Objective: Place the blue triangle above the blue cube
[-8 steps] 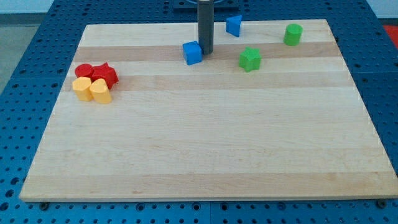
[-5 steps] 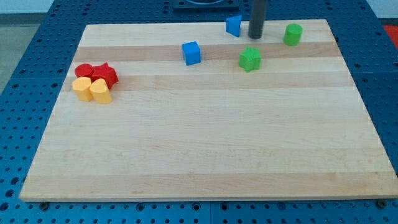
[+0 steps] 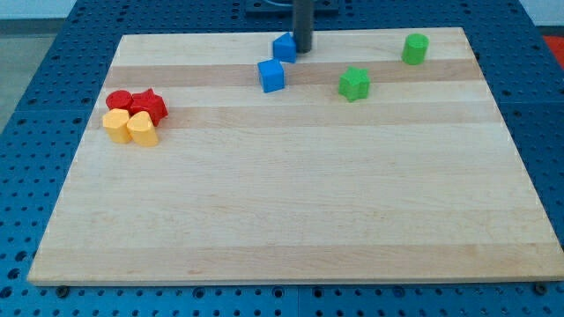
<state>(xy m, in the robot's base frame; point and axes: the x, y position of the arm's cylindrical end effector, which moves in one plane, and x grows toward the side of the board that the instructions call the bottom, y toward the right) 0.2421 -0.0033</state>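
Note:
The blue triangle (image 3: 284, 47) lies near the view's top edge of the wooden board (image 3: 291, 194), just above and slightly right of the blue cube (image 3: 271, 76). The two blue blocks are close but do not touch. My tip (image 3: 303, 49) stands against the right side of the blue triangle. The rod runs up out of the view's top.
A green star (image 3: 353, 84) lies right of the blue cube and a green cylinder (image 3: 415, 48) at the top right. At the left sits a cluster: a red cylinder (image 3: 120, 100), a red star (image 3: 150, 106), a yellow hexagon (image 3: 115, 123) and a yellow block (image 3: 142, 129).
My tip moved left from the triangle's right side and pushed the blue triangle left, from about a cube's width right of the blue cube to just above it. The blue cube stayed put.

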